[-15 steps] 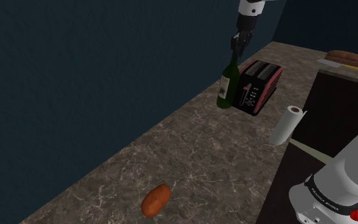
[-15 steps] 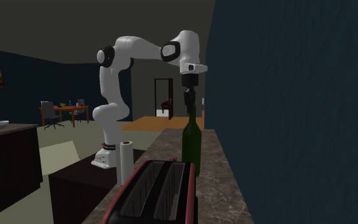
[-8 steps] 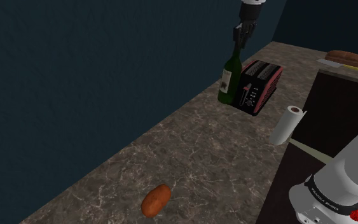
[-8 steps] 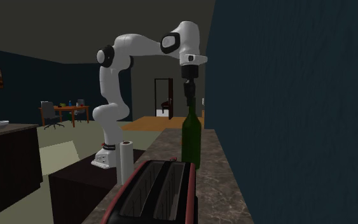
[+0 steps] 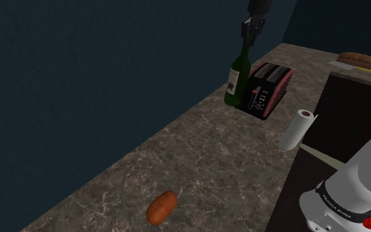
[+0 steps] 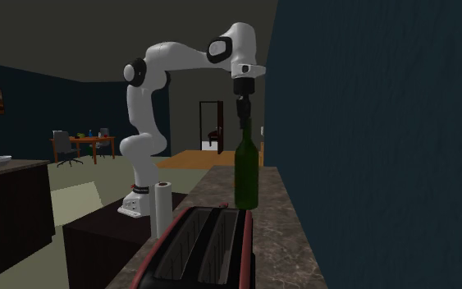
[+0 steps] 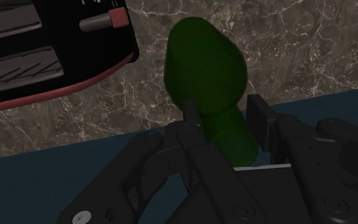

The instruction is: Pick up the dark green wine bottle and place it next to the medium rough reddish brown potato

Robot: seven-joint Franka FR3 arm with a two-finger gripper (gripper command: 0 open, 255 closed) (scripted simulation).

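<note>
The dark green wine bottle with a pale label hangs upright just above the marbled brown counter, close beside the toaster. My black gripper is shut on the bottle's neck from above. From the second exterior view the bottle hangs under the gripper, clear of the counter. Through the wrist camera the green bottle runs down from between my fingers, which clasp its neck. The reddish brown potato lies near the counter's front end, far from the bottle.
A black toaster with red trim stands right beside the bottle. A white paper towel roll stands at the counter's edge. A loaf on a board sits at the back. A dark blue wall borders the counter.
The arm has risen and lifted the bottle off the counter. The bottle has stayed upright.
</note>
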